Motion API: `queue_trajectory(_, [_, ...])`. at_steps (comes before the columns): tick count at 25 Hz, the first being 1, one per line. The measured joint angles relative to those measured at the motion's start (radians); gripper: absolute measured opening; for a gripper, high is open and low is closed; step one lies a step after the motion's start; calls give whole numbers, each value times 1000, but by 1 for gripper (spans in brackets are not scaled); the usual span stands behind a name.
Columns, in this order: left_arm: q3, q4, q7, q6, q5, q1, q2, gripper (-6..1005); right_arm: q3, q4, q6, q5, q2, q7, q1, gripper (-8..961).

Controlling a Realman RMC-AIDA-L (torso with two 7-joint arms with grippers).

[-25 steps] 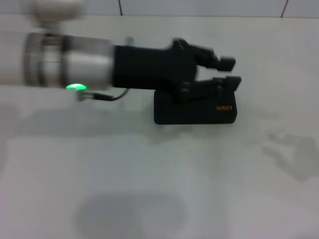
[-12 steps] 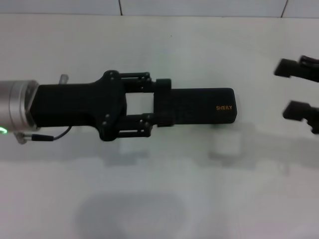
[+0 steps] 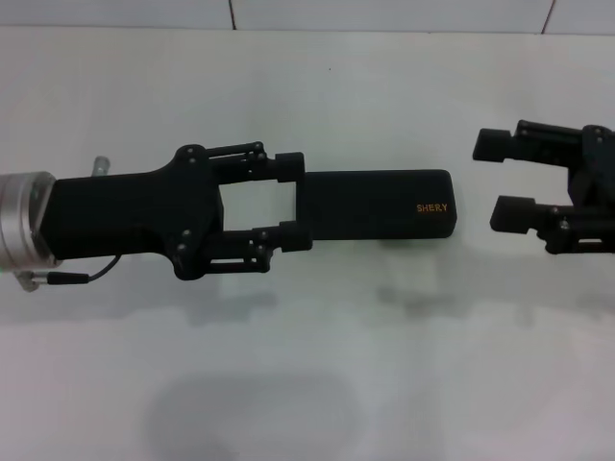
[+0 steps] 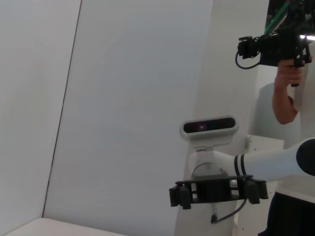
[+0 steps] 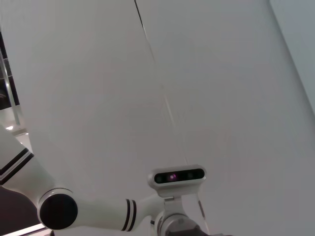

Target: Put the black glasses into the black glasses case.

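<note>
The black glasses case (image 3: 375, 205) lies shut on the white table, its orange lettering towards the right end. The black glasses are hidden; none show in any view. My left gripper (image 3: 293, 202) is open, and its two fingertips are high above the table, over the case's left end. My right gripper (image 3: 495, 178) is open and empty, a short way to the right of the case and pointing at it. The left wrist view shows the right gripper (image 4: 216, 191) end-on, fingers apart, under its wrist camera.
The white table (image 3: 307, 384) stretches in front of the case, with a tiled wall edge (image 3: 384, 14) behind. A person holding a camera rig (image 4: 288, 64) stands beyond the right arm in the left wrist view. The left arm's wrist camera (image 5: 178, 176) shows in the right wrist view.
The left gripper drew back left above the case, which now lies flat and shut. The right gripper came in from the right edge towards the case.
</note>
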Motion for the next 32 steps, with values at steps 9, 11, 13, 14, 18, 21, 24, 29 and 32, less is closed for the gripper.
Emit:
queue_trajectory(9, [-1,-2,3,-9,17,10,13,720,-39,16,2,18,3,0,2,776])
queue_trajectory(11, [-3,-2,3,-10,27,10,13,715,-42,19,3,19,4,-1,5,776])
queue_trajectory(13, [-8,-2,4,-11,43,10,13,710,-48,37,8,21,5,-7,17,775])
queue_trajectory(14, [-11,-2,4,-11,50,11,13,708,-54,49,14,21,6,-12,25,774])
queue_trajectory(18, [-37,-3,7,-12,81,16,15,698,-109,79,60,33,6,-30,50,771])
queue_trajectory(21, [-55,-3,7,-12,94,20,15,691,-139,79,79,50,6,-33,55,770])
queue_trajectory(24, [-64,-3,10,-12,95,28,15,684,-149,78,81,63,6,-34,60,770])
queue_trajectory(29, [-65,-3,21,-16,100,37,15,671,-144,73,80,77,5,-41,52,770])
queue_trajectory(32, [-65,-3,26,-35,103,39,10,664,-139,78,81,103,3,-65,33,770])
